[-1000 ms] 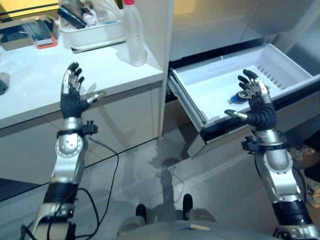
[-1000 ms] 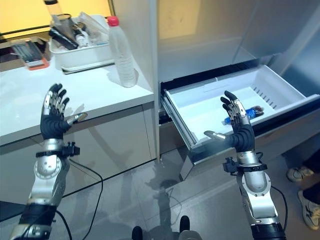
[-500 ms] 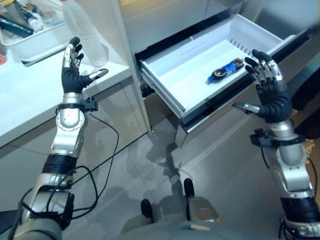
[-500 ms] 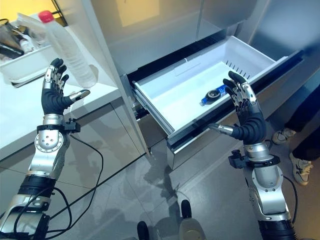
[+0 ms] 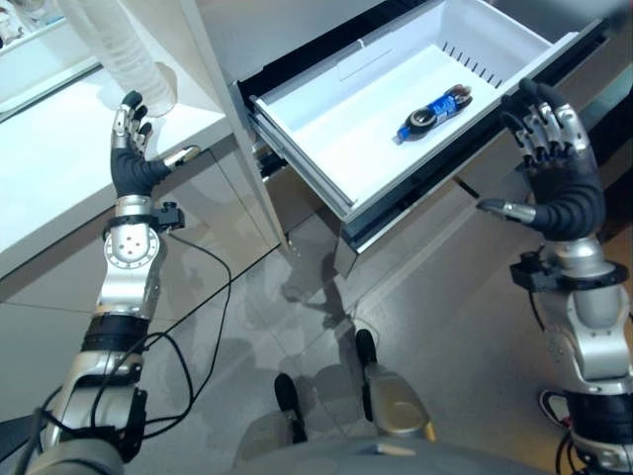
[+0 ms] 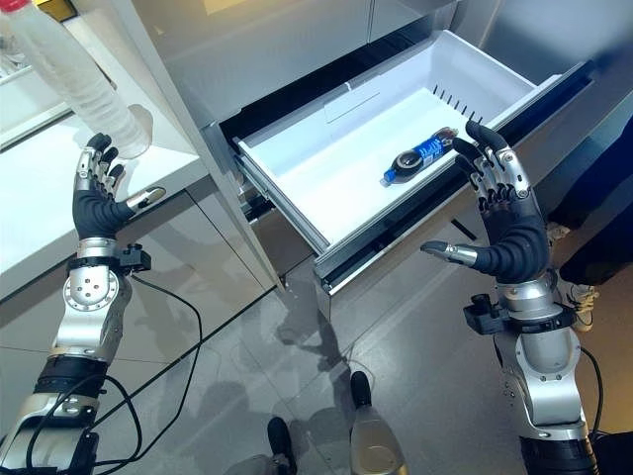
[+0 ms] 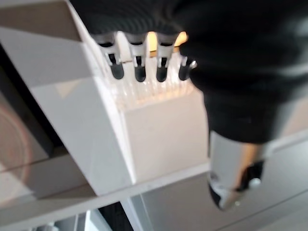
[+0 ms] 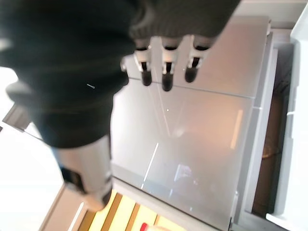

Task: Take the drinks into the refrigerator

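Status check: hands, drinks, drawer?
Left hand and right hand open, empty. One blue-labelled bottle lies in open drawer; clear bottle stands on counter. Nothing blocking.

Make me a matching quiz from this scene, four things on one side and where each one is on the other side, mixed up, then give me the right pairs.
Things:
1. small blue bottle
2. clear plastic bottle
3. left robot hand
4. right robot hand

Places:
A. raised open just in front of the white counter edge
B. lying on its side inside the open white drawer
C. standing on the white counter
D. raised open beside the drawer's outer front corner

Pairs: 1-B, 2-C, 3-A, 4-D
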